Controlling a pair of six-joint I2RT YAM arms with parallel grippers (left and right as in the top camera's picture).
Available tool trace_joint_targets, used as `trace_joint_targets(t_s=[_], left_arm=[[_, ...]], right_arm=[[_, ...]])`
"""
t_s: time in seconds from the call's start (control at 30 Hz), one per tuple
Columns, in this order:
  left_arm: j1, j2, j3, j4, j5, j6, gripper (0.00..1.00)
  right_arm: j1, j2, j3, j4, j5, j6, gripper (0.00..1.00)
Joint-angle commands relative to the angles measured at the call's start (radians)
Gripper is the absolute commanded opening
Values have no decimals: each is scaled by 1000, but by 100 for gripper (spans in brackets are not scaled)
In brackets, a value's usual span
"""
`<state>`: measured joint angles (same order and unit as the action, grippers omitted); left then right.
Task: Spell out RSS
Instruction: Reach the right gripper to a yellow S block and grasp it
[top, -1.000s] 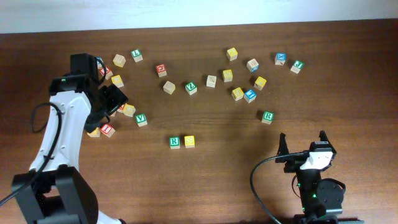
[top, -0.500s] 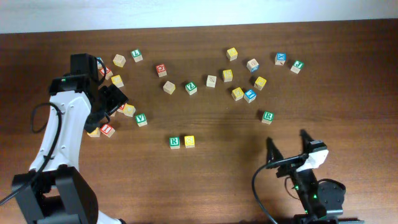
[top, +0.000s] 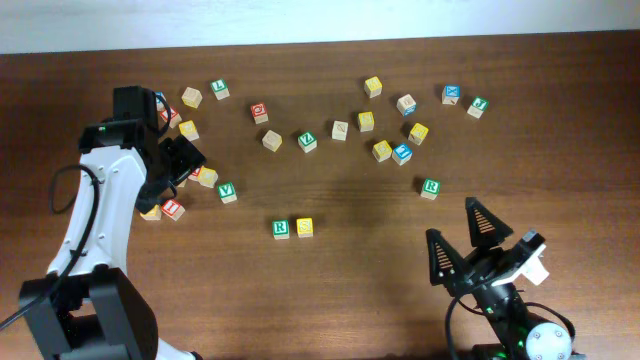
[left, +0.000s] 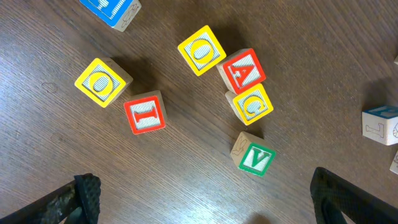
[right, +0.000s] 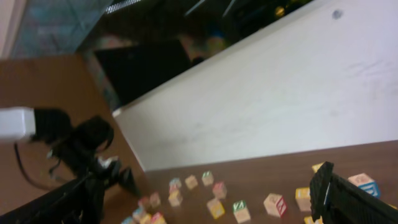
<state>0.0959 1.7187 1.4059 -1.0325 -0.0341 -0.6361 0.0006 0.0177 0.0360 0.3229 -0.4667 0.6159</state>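
Note:
A green cube with a white R (top: 281, 229) and a yellow cube (top: 305, 227) sit side by side at the table's front middle. Other yellow cubes lie at the back right, such as one (top: 382, 150); their letters are too small to read. A second green R cube (top: 430, 188) sits alone on the right. My left gripper (top: 188, 160) is open and empty above a cluster of cubes (left: 250, 104) at the left. My right gripper (top: 480, 245) is open and empty at the front right, tipped upward; its wrist view is blurred and looks across the table (right: 205, 199).
In the left wrist view are two yellow O cubes (left: 102, 81) (left: 202, 50), a red I (left: 144, 112), a red A (left: 242, 70) and a green V (left: 254, 156). Blue, green, red and plain cubes are scattered along the back, such as a blue one (top: 402, 153).
My right arm has swung its gripper up and a little to the left, still open. My left arm and all the cubes have not moved.

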Motion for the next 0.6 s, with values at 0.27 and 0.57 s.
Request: trace_joint_targets(t_s=[0.27, 0.57], left_arm=[[5, -15, 23, -1, -15, 4, 99], [5, -15, 23, -1, -15, 4, 99]], right_arm=[[6, 550, 577, -275, -64, -301, 98], [116, 1344, 1496, -1081, 92, -560, 98]])
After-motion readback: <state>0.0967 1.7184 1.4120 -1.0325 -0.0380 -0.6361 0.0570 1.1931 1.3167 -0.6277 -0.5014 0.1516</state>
